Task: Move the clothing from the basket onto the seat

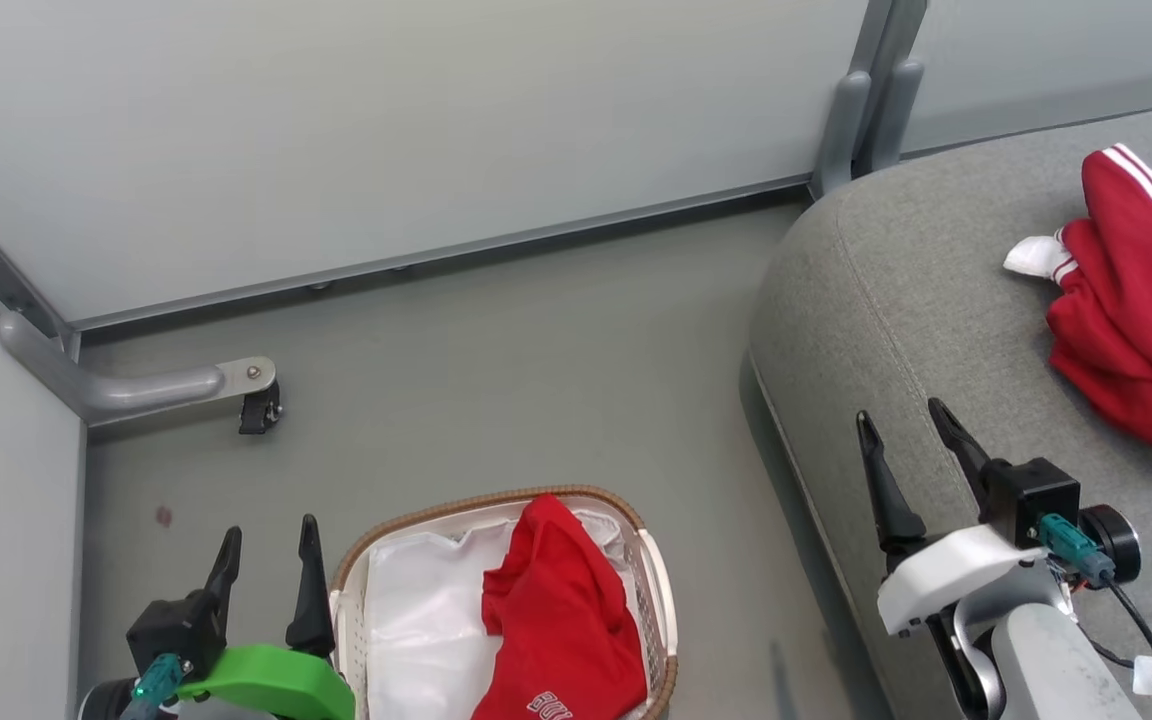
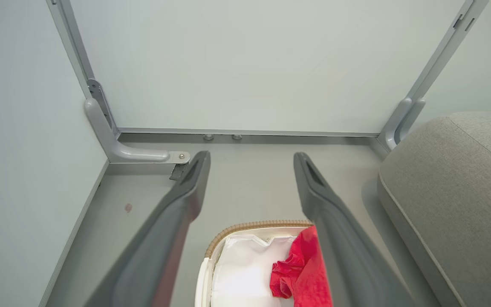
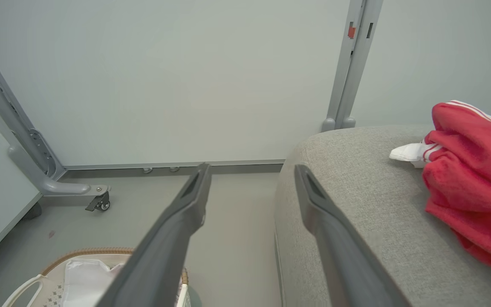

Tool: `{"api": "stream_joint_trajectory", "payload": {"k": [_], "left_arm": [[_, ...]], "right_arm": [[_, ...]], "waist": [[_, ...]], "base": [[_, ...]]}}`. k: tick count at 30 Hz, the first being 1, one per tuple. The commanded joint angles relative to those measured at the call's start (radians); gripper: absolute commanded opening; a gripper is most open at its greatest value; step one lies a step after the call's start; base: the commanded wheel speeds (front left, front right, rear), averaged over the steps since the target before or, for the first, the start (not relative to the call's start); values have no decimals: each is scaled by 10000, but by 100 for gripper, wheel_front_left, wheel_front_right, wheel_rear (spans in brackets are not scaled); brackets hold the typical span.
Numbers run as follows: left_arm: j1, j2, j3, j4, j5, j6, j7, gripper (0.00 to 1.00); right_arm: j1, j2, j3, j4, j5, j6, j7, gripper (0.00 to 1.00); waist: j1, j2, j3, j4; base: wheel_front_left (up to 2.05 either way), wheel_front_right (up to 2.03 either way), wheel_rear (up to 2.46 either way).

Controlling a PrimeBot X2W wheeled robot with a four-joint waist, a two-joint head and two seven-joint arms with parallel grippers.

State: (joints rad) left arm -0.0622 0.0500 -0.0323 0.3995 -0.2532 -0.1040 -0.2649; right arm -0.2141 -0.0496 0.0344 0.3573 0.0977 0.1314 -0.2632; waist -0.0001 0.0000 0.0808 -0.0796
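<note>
Head view has the job about half done: 1 red garment with white stripes (image 1: 1136, 300) lies bunched on the seat (image 1: 916, 300) at the far right, while the red jersey (image 1: 561, 610) sits heaped in the right half of the basket (image 1: 436, 513), its peak against the far rim and the white liner (image 1: 416, 610) bare beside it. The basket stands on the floor (image 1: 536, 350), near the seat's rounded corner. Left fingers (image 1: 311, 590) hang spread and empty just left of the basket; right fingers (image 1: 884, 490), equally spread and grasping nothing, hover over the seat's near edge, well apart from the striped garment. Fetching the jersey looks like the step in hand, and the left arm sits nearer. To do it well, I would bring the 2 fingers over the rim and down onto the jersey's highest fold, where the cloth stands clear of the liner, then pinch red fabric alone; a bite taken low or to the left would likely catch the liner and drag it out too. Lift straight up until the hem clears the woven rim, since a sideways pull could tip or slide so light a basket. Carry it across and lay it on bare seat fabric beside the striped garment, well in from the rounded edge, because loose cloth near that curve may slip to the floor
</note>
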Motion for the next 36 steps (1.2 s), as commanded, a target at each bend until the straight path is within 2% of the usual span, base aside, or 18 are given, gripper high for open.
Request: {"api": "stream_joint_trajectory", "payload": {"k": [1,11,17,23,36], "left_arm": [[209,16,44,-32,-93,70,9,100],[630,16,-104,-3,-292,148,9,100],[353,15,-447,73,-353,50,9,100],[-415,18,-883,314,-586,-68,9,100],[-3292,29,-1965,1745,-925,-254,7,100]], "right_arm": [[204,-37,-35,61,56,-14,-24,100],[565,-35,-57,240,18,-14,-24,100],[300,-35,-66,115,104,-14,-24,100],[-324,-32,-10,-300,173,-14,-24,100],[-2172,-25,274,-1599,817,-14,-24,100]], "waist": [[1,0,-209,90],[1,0,-312,93],[1,0,40,10],[1,0,1053,-183],[1,0,4166,-1013]], "base": [[0,0,0],[0,0,0],[0,0,0],[0,0,0],[0,0,0]]}}
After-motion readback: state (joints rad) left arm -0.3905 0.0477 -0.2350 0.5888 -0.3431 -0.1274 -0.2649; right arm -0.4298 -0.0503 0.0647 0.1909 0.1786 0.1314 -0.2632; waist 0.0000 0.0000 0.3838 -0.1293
